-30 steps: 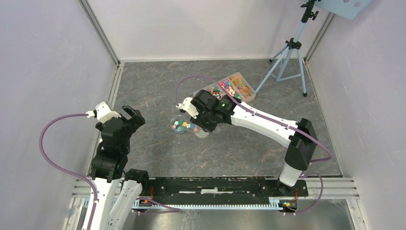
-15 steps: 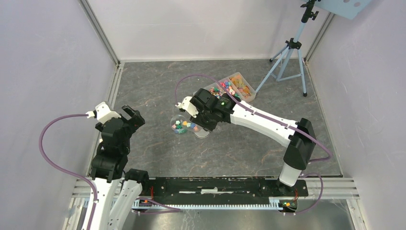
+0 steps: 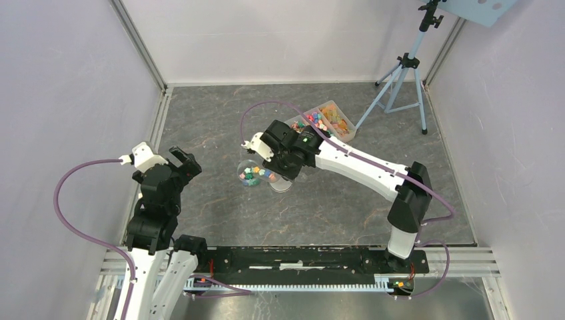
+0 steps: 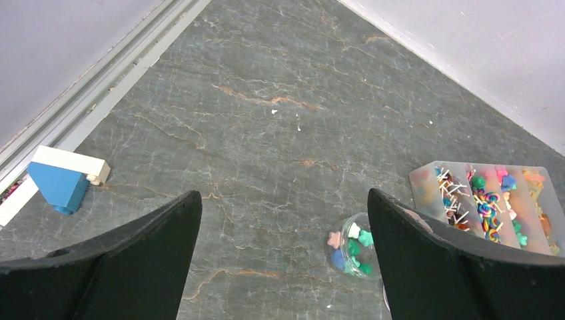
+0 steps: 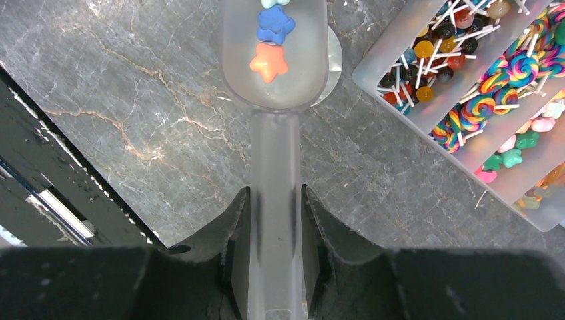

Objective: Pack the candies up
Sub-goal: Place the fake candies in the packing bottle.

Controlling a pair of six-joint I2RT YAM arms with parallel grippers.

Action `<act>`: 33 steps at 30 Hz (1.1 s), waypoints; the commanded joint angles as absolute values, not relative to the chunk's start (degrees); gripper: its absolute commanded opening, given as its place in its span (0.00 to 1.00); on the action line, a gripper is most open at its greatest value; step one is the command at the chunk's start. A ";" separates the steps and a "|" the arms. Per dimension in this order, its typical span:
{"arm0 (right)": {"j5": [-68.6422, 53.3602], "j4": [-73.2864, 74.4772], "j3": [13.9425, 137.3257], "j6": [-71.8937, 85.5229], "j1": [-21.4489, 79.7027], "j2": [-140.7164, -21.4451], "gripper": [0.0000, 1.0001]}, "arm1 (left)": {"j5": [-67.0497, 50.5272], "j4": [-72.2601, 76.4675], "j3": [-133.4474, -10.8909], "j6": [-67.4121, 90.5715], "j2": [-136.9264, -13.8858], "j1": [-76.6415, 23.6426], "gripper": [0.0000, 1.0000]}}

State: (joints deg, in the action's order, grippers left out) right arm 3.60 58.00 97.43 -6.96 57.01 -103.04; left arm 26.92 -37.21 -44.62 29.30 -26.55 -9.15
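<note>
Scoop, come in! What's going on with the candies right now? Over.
Right gripper shut on scoop handle. Left gripper open, empty. Star candies lying in scoop. Nothing seen blocking.

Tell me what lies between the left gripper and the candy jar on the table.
Only bare grey table. The left wrist view shows it: the open left gripper hangs over plain surface, with the candy jar near one finger.

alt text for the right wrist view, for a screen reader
The right hand grips the handle of a clear plastic scoop carrying star-shaped candies, orange and blue, over a grey marbled table. To the right lies a divided tray holding lollipops and other sweets.
</note>
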 commanded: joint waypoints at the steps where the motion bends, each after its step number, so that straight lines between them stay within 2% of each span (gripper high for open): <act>1: 4.78 59.23 101.30 -7.47 57.61 -103.75 0.00 | 28.56 -36.24 -45.70 28.29 -26.01 -9.40 1.00; 33: 5.64 65.40 109.86 -8.00 57.96 -107.78 0.00 | 28.56 -36.23 -45.75 28.38 -26.02 -9.76 1.00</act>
